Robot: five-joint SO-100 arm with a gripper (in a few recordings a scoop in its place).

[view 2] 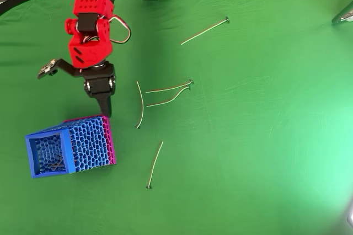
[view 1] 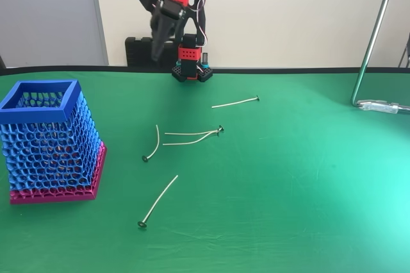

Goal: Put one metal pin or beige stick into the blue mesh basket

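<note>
The green felt table (view 1: 307,209) is my ground, with the square blue honeycomb-mesh basket (view 2: 71,149) as landmark; one thin pin seems to lie inside it already. My red-and-black gripper (view 2: 77,89) hangs just above the basket's pink base, jaws shut, empty. Five pale beige wire pins (view 2: 165,87) lie right of the basket.

Five pins (view 1: 192,136) loose on green table (view 1: 307,177), right of blue mesh basket (view 1: 51,141).

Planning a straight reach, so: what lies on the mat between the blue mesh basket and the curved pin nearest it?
Nothing: the overhead view shows bare green mat between the blue mesh basket and the curved pin.
</note>
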